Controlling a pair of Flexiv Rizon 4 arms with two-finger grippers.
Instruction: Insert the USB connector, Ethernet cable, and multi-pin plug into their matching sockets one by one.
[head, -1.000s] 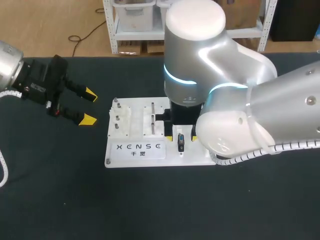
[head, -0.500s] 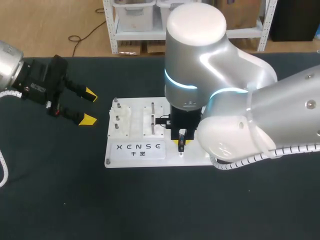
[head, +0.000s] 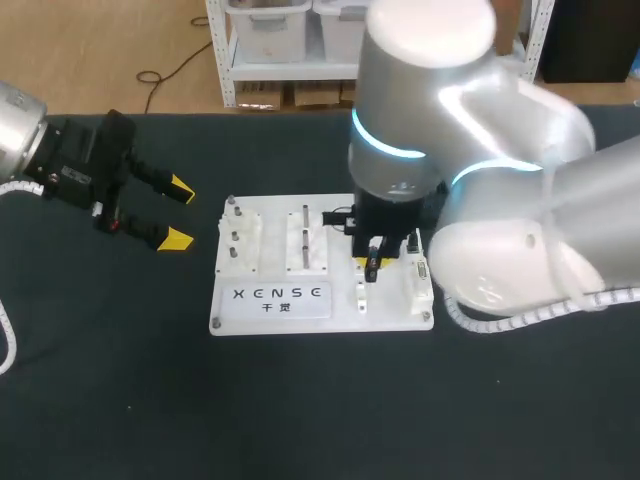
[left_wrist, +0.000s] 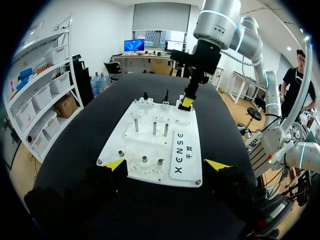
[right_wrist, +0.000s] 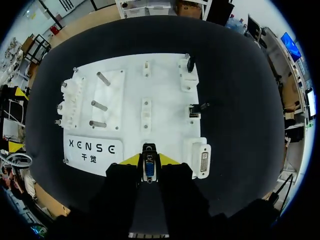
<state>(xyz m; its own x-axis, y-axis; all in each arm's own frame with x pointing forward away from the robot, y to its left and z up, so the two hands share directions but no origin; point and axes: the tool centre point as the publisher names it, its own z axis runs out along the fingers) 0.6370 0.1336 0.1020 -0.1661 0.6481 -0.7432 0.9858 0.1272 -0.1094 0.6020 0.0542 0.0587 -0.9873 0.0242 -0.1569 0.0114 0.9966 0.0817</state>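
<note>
I had right gripper (head: 372, 262) pinching the multi-pin plug (right_wrist: 148, 168) from both sides, over the white board (head: 390, 312) at mid-frame | left gripper (head: 178, 212) at frame left, fingers spread wide, apart from board | multi-pin socket (right_wrist: 204, 162) just beside right fingers

Right arm (head: 450, 120) hides rear right of board (head: 335, 318); held plug (right_wrist: 149, 169) too small, possibly multi-pin; left arm (head: 18, 125) cut by edge.
</note>
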